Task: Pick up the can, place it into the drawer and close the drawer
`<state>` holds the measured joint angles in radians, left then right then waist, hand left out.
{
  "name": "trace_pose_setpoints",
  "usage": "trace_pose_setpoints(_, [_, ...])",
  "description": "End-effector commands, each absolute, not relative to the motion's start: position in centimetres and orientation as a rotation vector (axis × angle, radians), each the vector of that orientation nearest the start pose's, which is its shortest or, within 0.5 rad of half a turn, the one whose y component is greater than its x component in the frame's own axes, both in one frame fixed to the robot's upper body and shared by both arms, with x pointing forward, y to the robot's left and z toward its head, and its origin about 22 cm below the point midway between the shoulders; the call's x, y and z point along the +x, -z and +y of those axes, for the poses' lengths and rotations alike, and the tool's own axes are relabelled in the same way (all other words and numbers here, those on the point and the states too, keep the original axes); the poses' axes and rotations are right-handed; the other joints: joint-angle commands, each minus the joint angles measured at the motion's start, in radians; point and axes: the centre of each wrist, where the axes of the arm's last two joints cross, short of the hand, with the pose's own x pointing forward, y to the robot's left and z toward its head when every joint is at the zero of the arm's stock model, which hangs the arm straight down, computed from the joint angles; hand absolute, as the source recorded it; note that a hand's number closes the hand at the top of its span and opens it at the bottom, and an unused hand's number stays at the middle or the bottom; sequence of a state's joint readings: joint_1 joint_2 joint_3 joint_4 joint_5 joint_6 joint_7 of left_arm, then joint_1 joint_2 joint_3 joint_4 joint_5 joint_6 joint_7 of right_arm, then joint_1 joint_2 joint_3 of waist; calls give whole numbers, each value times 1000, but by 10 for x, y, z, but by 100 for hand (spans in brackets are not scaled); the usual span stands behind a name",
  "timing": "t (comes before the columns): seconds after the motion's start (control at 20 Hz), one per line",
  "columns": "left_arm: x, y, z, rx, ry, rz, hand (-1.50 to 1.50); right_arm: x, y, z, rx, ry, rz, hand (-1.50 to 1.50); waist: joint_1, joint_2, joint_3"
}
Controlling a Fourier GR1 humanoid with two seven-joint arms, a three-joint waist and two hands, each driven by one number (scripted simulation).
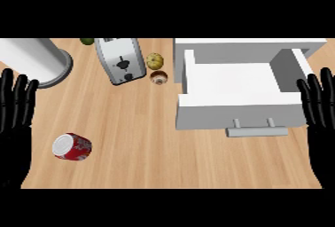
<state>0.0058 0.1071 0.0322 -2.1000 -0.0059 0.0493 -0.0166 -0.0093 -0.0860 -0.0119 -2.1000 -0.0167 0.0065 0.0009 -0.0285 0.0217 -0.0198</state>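
Red can [72, 146], a short cylinder standing upright, pale metal end turned up, resting on the light wood-grain surface [144, 159] at lower left. Near it but not touching, the left robot hand [16, 104] at the left edge: black, fingers straight and spread, pointing up, holding nothing. Further up, a shiny silver toaster [119, 60], boxy with rounded corners, set at a slight slant. Just right of it, a lumpy yellowish potato [154, 61], and below that a small round brownish thing [159, 77] (too small to name). At top left, a smooth white cylinder [33, 60] on a grey round base. To the right, well apart from the can, a white drawer [229, 116], flat-walled and rectangular, pulled out, smooth white inside, a grey bar handle [256, 131] on its front. Right robot hand [318, 99] at the right edge, beside the drawer's side wall, fingers likewise straight and apart, gripping nothing.
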Motion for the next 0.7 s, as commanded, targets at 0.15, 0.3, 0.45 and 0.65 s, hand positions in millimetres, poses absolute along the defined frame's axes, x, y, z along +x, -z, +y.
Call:
trace_pose_setpoints(0.15, [167,-119,255,409,-155,-2041,-150,198,-136,-245,-55,-53,-2102,-150,42,-29,20])
trace_pose_setpoints(0.3, [159,-75,275,569,-437,-1696,-150,199,-100,-261,-165,65,-1853,-150,59,-15,16])
trace_pose_setpoints(0.45, [148,-88,269,595,-527,-1621,-150,203,-100,-258,-154,91,-1801,-150,49,-23,21])
trace_pose_setpoints(0.65, [120,-116,252,607,-567,-1603,-150,193,-114,-255,-175,75,-1793,-150,36,-25,21])
